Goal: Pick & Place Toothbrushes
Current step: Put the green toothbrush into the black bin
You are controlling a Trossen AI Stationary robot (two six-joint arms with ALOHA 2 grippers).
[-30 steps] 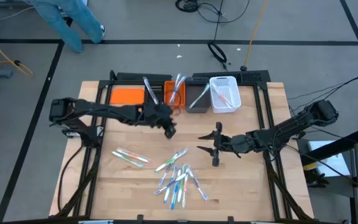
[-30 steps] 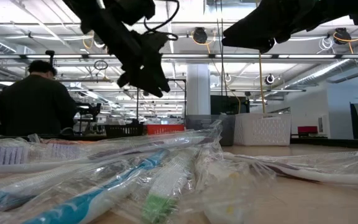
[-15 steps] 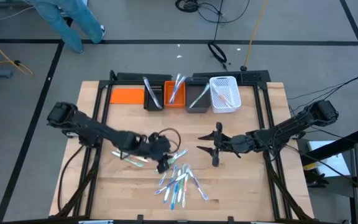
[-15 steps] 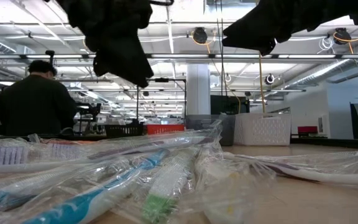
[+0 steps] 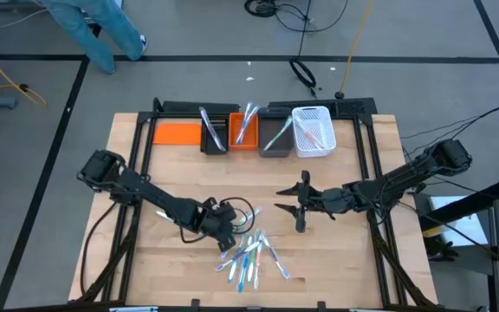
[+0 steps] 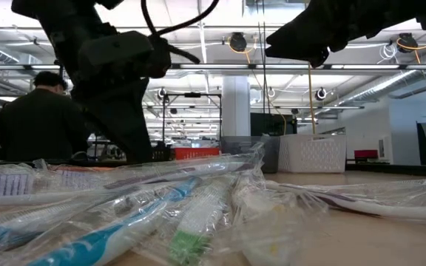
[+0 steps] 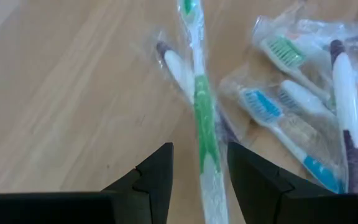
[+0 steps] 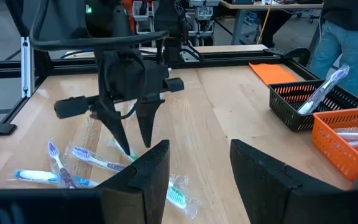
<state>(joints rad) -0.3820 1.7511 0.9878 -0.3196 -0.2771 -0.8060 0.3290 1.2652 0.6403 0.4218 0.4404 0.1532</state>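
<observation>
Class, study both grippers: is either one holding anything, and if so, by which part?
Nothing is held. The left gripper stands open, straddling the handle of a green toothbrush lying on the table. The right gripper hangs open and empty.

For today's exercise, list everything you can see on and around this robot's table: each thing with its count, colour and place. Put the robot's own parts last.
loose toothbrushes: about a dozen, blue, green, white and purple, clear-wrapped, piled front centre of the table
orange bin: one, at the back, holding toothbrushes
black mesh bin: one, left of the orange bin, one toothbrush in it
grey bin: one, right of the orange bin
white basket: one, far right of the row
orange sheet: one, flat, back left
table: one, light wood
person: one, dark top, in the room behind
left pincer: open, straddling a green toothbrush at the pile
right pincer: open, waiting above mid-table
</observation>
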